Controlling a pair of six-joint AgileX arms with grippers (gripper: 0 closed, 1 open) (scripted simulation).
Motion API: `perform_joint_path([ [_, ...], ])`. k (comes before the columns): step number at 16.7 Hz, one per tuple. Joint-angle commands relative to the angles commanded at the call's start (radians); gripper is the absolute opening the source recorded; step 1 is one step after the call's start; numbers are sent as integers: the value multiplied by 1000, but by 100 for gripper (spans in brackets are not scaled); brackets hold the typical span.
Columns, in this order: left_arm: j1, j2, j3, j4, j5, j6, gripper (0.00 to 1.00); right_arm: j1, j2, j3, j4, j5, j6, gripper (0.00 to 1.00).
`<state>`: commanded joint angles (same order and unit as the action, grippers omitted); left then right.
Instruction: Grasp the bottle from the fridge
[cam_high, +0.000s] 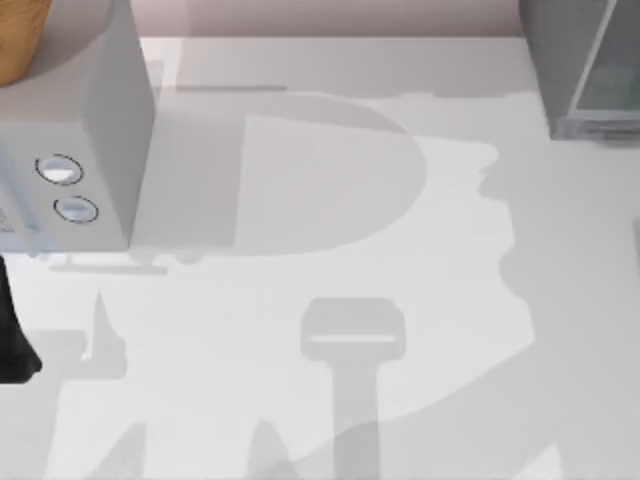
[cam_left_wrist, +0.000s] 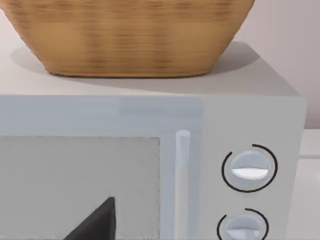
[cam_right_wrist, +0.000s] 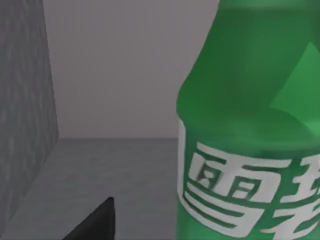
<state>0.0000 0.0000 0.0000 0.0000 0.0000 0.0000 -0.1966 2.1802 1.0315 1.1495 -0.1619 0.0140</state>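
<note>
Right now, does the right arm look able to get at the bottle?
Probably yes: the right wrist view shows the bottle close ahead on the fridge's grey floor, with nothing between. Whether the claw is lined up around it is unclear.

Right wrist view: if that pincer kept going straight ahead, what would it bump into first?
Most likely the green bottle, looming close and slightly off to one side; past it stands the fridge's grey back wall. Depth is hard to judge.

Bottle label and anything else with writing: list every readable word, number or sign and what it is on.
bottle: large white Chinese characters on its green body, cropped by the frame edge; the first looks like "雪", the second is cut off and unreadable.
microwave-like box: two round dials, no printed text or numbers.
fridge: no writing visible.
</note>
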Motion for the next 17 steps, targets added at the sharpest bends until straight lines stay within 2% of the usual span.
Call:
perform_joint_path([
  [4, 0, 0, 0, 0, 0, 0, 100, 14, 73, 153, -75, 15, -1, 100],
  [9, 0, 0, 0, 0, 0, 0, 100, 17, 82, 171, -88, 18, -1, 100],
  [17, 0, 0, 0, 0, 0, 0, 100, 17, 82, 171, -88, 18, -1, 40],
])
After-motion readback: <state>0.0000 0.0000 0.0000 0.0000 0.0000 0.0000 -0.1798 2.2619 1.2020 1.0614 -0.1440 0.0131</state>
